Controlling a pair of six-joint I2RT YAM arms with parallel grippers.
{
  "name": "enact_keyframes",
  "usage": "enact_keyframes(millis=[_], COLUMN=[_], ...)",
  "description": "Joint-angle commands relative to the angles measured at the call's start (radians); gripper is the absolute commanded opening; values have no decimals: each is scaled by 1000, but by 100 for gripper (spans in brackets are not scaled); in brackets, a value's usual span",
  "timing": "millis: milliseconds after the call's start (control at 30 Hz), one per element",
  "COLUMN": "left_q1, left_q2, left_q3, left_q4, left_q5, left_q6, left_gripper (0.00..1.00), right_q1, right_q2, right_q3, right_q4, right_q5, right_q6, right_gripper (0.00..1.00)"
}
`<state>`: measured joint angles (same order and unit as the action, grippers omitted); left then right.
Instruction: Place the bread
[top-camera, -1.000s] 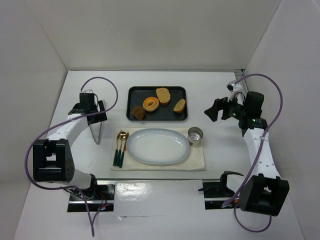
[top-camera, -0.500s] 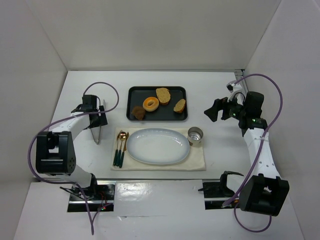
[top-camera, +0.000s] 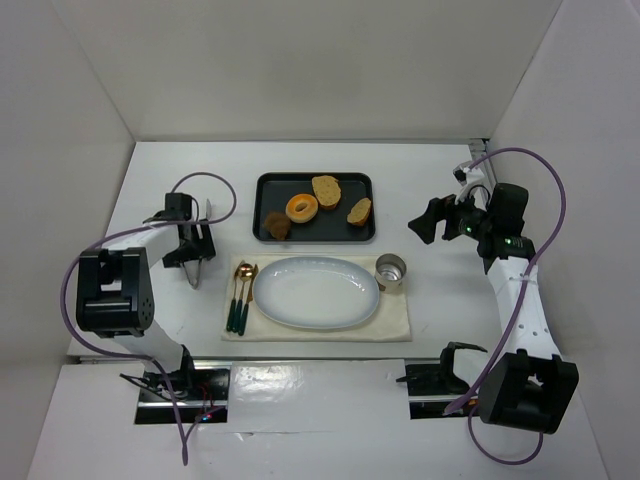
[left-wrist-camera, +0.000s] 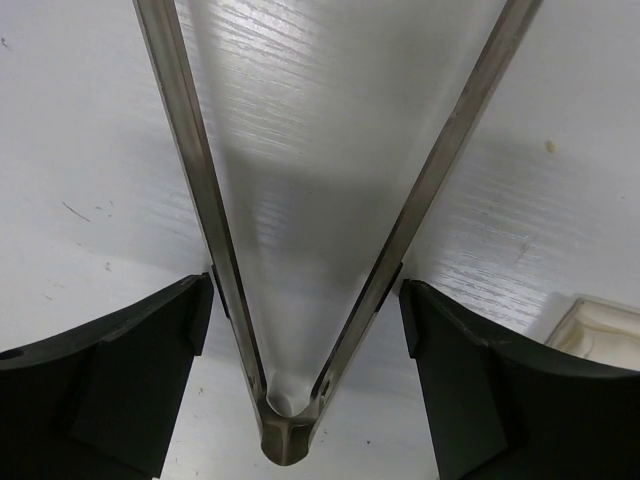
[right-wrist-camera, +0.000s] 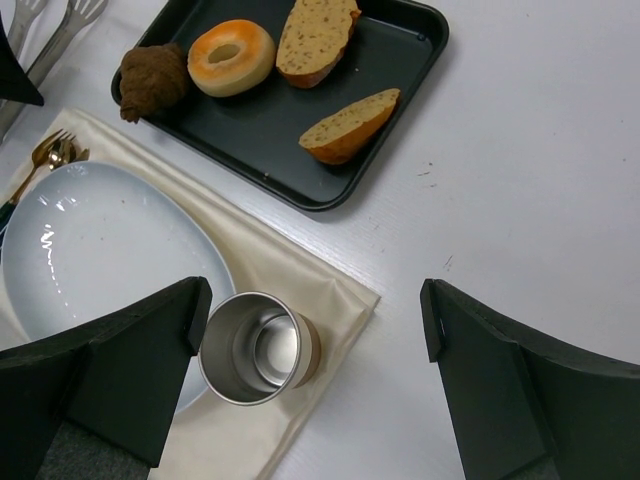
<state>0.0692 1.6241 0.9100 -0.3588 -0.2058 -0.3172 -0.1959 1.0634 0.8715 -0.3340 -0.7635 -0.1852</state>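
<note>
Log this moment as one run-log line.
left gripper: open around tongs | right gripper: open, empty | bread: on tray, not yet picked | plate: empty

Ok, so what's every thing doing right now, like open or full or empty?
Bread: lying in the tray, not grabbed.
Doughnut: lying in the tray.
Plate: empty.
Cup: upright, empty.
Tongs: spread open, not gripped yet.
Left hand: open around the tongs.
Right hand: open, holding nothing.
</note>
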Motion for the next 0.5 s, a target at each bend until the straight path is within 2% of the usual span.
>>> enact_keyframes(millis=[0,167,300,400,433,467], left_q1=[7,17,26,26,26,26], left_q2=[48,57,75,76,65,65], left_q3=[29,29,38,38,38,38], left_q4=[-20,-20,-29,-29,-29,-29], left_q5=[46,77,86,95,104,105], left_q6=[13,13,23,23,23,23], left_gripper=[93,80,55,42,34,32], right_q1=[6,6,6,6,6,6], right_q2=[-26,-26,-26,-26,-26,-26], right_q3=[43,43,43,43,43,43], right_q4=[-5,-5,-5,-5,-5,-5], right_q5=[-2,-2,-2,-2,-2,-2], right_q6=[-16,-16,-16,-16,-16,-16], right_gripper=[99,99,99,99,99,99])
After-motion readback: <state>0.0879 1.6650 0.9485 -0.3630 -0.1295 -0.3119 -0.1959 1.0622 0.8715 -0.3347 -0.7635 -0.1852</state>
